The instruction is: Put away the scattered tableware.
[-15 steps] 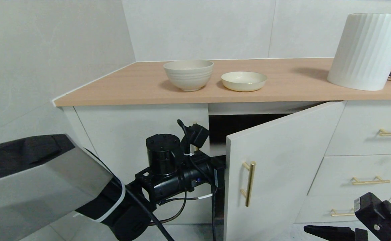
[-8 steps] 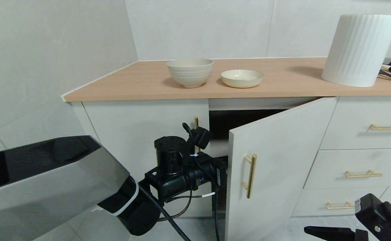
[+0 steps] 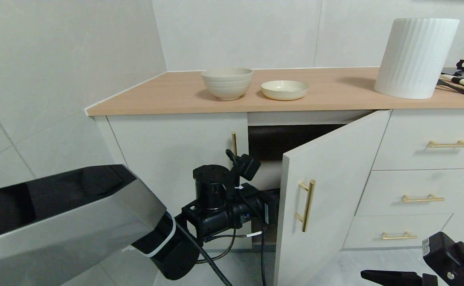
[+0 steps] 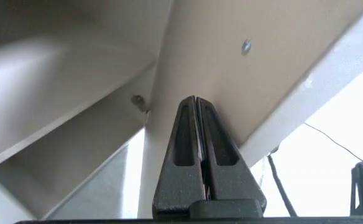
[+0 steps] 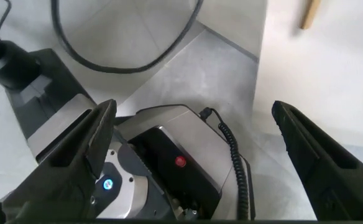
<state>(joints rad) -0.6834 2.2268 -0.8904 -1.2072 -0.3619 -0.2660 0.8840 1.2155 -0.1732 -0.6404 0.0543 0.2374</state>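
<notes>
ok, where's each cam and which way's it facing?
Head: on the head, facing forward-down at counter, bowl, dish, open cabinet door; left arm and right fingers low.
Left wrist: looks along its shut fingers at cabinet panels.
Right wrist: faces the floor between its open fingers.
Shared: head and right wrist both show the door handle.

The bowl (image 3: 227, 82) is sitting on the tabletop (image 3: 335, 95), just left of the dish (image 3: 284, 89). The container (image 3: 414, 57) is standing well to their right. Below, the cabinet door (image 3: 335, 178) is hanging ajar, with drawers (image 3: 414, 135) lying to its right. The left tool (image 4: 196, 109) is sitting at the door's free edge, on its inner side.
</notes>
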